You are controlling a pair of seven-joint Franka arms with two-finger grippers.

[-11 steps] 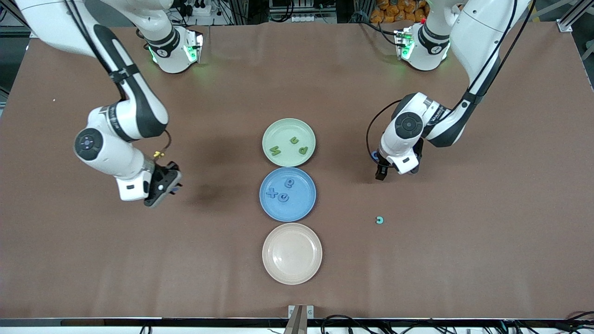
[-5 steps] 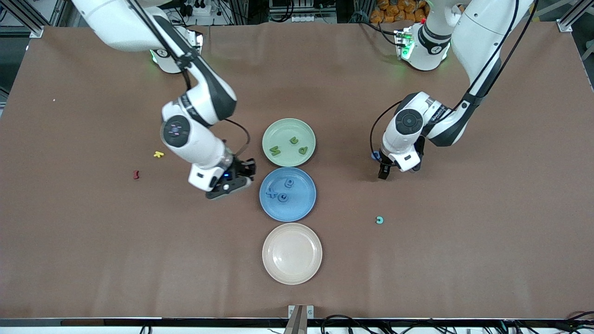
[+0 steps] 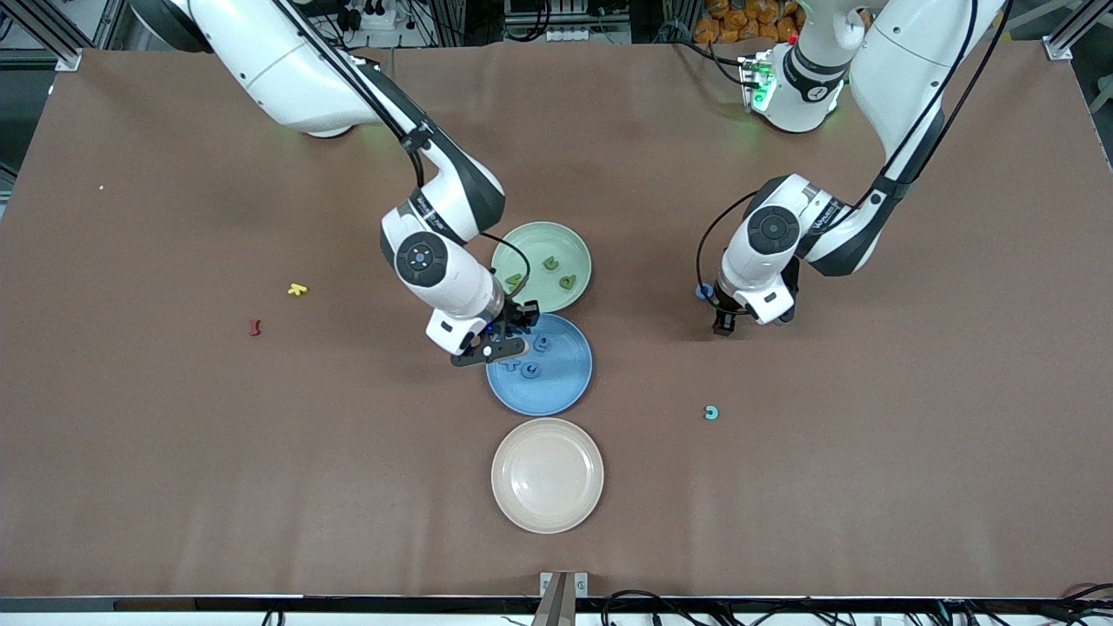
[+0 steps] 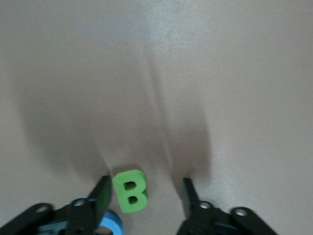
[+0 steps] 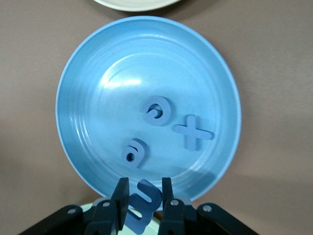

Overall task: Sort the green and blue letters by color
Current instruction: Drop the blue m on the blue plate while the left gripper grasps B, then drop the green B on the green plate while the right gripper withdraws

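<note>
My right gripper is shut on a blue letter and holds it over the rim of the blue plate, on the side next to the green plate. Three blue letters lie in the blue plate. Three green letters lie in the green plate. My left gripper is open, low over the table toward the left arm's end. A green letter B lies between its fingers, close to one of them. A blue letter lies beside that finger and also shows in the front view.
A cream plate stands nearer to the front camera than the blue plate. A teal letter lies on the table nearer to the front camera than my left gripper. A yellow letter and a red letter lie toward the right arm's end.
My right arm has swung from the right arm's end of the table over to the blue plate with the blue letter in its gripper. My left gripper has barely shifted.
</note>
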